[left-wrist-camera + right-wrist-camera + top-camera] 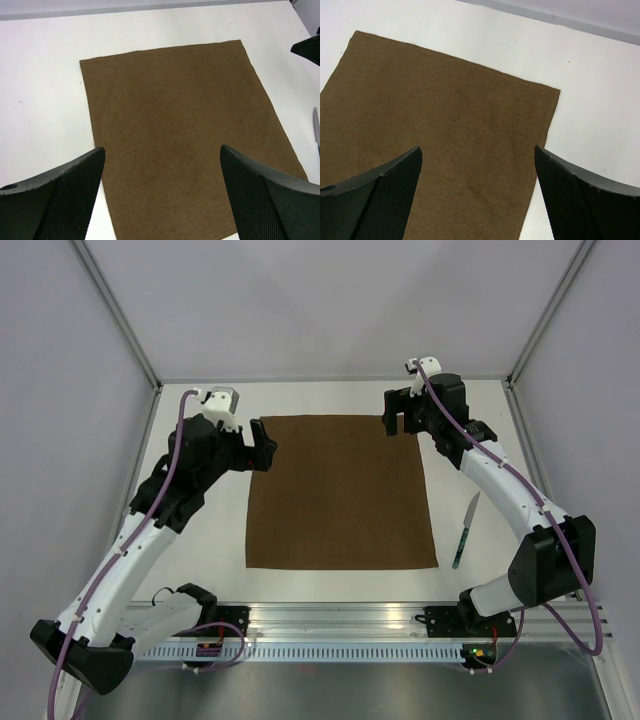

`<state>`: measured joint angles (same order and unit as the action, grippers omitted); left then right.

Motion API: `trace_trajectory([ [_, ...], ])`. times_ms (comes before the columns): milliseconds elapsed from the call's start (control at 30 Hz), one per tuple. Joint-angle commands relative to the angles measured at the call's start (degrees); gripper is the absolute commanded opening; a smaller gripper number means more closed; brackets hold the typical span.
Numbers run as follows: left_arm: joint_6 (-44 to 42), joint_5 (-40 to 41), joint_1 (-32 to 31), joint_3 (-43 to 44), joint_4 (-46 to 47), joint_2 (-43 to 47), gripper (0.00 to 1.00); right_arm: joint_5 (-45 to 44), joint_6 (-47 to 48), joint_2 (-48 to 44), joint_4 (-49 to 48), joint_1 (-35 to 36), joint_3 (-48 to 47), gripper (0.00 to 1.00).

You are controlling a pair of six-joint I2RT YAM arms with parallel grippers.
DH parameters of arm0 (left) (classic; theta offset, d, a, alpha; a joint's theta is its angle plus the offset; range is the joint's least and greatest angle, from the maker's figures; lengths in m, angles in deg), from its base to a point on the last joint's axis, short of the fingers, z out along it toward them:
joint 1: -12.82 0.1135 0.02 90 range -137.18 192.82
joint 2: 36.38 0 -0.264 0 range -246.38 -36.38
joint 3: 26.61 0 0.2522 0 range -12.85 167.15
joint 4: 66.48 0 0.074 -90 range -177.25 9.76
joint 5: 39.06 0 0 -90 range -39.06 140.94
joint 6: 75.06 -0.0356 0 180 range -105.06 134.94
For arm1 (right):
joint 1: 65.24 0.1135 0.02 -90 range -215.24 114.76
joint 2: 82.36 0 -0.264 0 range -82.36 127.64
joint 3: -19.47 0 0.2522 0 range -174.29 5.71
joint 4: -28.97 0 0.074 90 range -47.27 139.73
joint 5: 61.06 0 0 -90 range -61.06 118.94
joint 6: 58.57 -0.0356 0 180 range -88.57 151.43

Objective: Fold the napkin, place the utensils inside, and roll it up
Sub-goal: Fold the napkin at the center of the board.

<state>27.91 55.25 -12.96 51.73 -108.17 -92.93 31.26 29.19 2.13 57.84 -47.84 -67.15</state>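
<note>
One brown napkin (340,492) is lying flat and unfolded in the middle of the white table (200,540). Its edges are running straight. In the wrist views its matte cloth is showing a fine woven grain and a thin stitched hem.

The knife (466,530) is lying on the bare table near the napkin's right edge, apart from the cloth. Its slim silver blade is pointing away from the arm bases, and its dark teal-green handle is pointing toward them.

The left gripper (258,445) is hovering at the napkin's far left corner with its jaws standing wide and holding nothing. In its own view the black, mesh-textured fingers (65,200) are framing the cloth from above. A sliver of the knife blade is showing at that view's right border.

The right gripper (397,412) is hovering at the far right corner, likewise spread wide and empty. Its dark fingers (590,200) are straddling the napkin's corner and the white tabletop.

Pale grey walls (60,390) are enclosing the table on three sides. A ribbed metal rail (340,625) is carrying both arm bases along the near edge.
</note>
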Motion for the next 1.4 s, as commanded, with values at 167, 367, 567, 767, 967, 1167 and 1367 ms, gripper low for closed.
trace_trajectory([
  [167, -0.14, -0.19, 0.2, 3.19, -0.91, -0.05, 1.0, -1.1, -0.75, -1.26, -1.05, 0.08, 0.17, 0.98],
  [367, -0.23, 0.51, 0.2, 5.29, -1.26, -0.75, 1.0, 4.34, -0.48, 0.32, 0.26, 0.43, -1.84, 0.98],
  [567, -0.05, 3.33, 0.2, 15.82, -2.66, -2.86, 1.0, 2.33, 1.71, 7.08, 3.43, 14.39, -6.33, 0.93],
  [767, 1.61, 9.3, 0.2, 24.26, -3.63, -4.53, 1.0, 2.77, 3.38, 12.36, 2.47, 27.05, -8.0, 0.87],
  [967, 2.94, 12.03, 0.2, 29.2, -3.63, -5.23, 1.0, 3.04, 2.94, 16.14, -0.52, 36.98, -7.56, 0.81],
  [1167, 3.2, 12.47, 0.2, 31.57, -3.28, -6.37, 1.0, 2.94, 2.51, 22.46, -3.51, 47.18, -8.17, 0.74],
  [1367, 2.41, 12.56, 0.2, 34.91, -3.37, -6.55, 1.0, 2.15, 2.42, 29.32, -4.3, 53.51, -11.24, 0.64],
])
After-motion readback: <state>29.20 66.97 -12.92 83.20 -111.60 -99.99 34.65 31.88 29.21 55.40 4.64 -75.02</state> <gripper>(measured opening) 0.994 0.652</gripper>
